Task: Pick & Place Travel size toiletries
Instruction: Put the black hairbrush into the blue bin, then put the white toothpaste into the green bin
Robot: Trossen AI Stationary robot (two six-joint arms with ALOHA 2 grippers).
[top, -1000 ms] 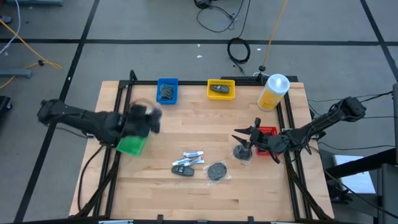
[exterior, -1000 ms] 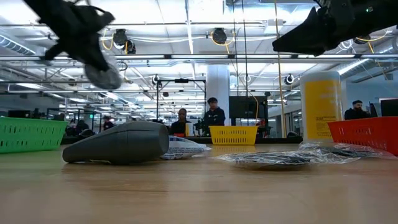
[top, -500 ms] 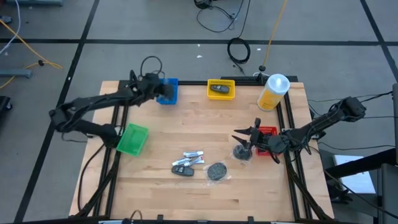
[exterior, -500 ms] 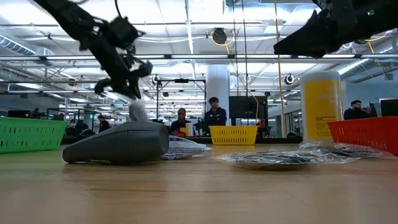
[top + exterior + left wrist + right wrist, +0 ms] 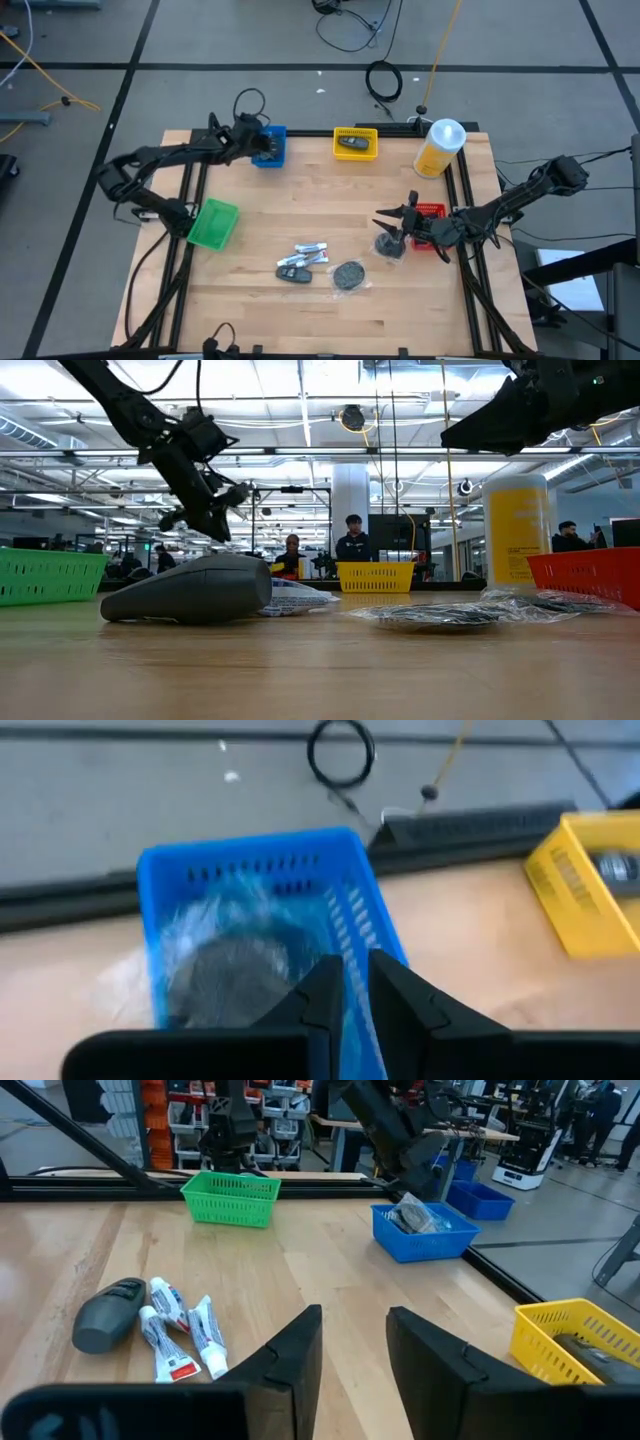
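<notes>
The wooden table [image 5: 300, 215] carries four small trays. Near the far right corner stands the tall yellow bottle [image 5: 439, 148], the biggest single item. The green tray [image 5: 212, 223] sits at the left edge, the blue tray [image 5: 269, 146] and yellow tray [image 5: 355, 144] along the far edge, the red tray [image 5: 430, 218] at the right.

The left gripper [image 5: 256, 143] hangs over the blue tray, its jaws nearly closed with only a thin gap between the fingers and nothing held. Inside that tray lies a grey disc in clear wrap [image 5: 228, 970] (the wrap spills over the tray's side wall). The right gripper [image 5: 392, 222] waits above the table just beside the red tray, its jaws parted and empty, high over a wrapped dark disc [image 5: 388, 246] lying on the wood.

Toward the near middle of the table rests another wrapped grey disc [image 5: 348, 274]. Left of it lies a dark oblong bottle [image 5: 293, 272], touching a small cluster of silver-white tubes [image 5: 310, 254]. A dark item [image 5: 351, 143] lies in the yellow tray.
</notes>
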